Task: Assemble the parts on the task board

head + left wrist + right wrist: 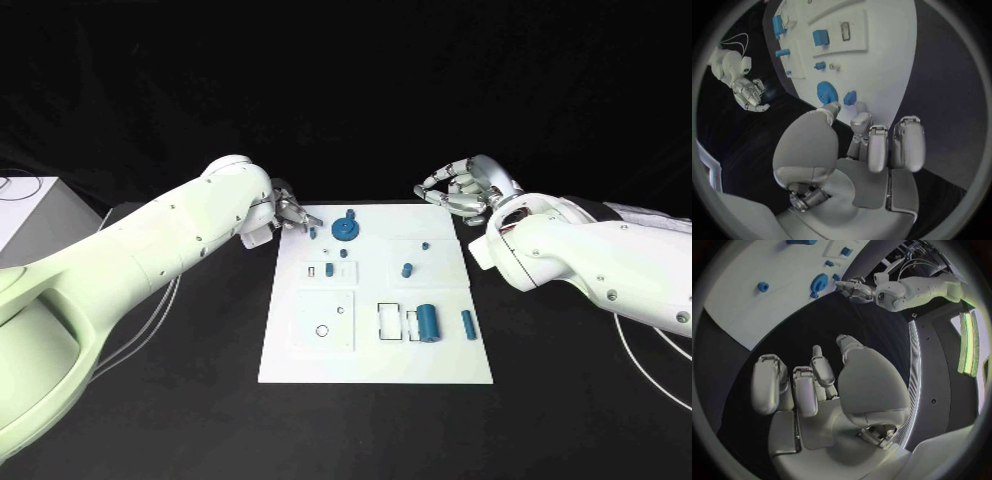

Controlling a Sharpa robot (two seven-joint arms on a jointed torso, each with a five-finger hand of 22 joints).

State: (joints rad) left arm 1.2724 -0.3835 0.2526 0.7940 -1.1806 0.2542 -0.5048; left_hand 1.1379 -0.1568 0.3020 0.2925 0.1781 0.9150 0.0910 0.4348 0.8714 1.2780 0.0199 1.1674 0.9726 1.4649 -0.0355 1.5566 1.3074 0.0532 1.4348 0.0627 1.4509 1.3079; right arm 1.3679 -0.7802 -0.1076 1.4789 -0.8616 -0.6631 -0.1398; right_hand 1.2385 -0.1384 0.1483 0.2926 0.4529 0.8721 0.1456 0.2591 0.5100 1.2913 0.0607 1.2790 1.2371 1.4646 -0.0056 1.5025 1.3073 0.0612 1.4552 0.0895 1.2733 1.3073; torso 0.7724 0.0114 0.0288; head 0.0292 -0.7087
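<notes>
Blue round gear (346, 228) stands near white rectangular task board (433, 365) far edge; left hand (289, 213) beside it, right hand (459, 192) off far-right corner, both nearly closed, empty.

Bare black worktop (173, 400) lay open behind and outward of the left hand (289, 213); just beyond its fingertips stood a blue gear (346, 228) and a small blue peg (313, 232) on the white board (375, 360). The right hand (459, 190) hovered over bare worktop off the board's far corner.
</notes>
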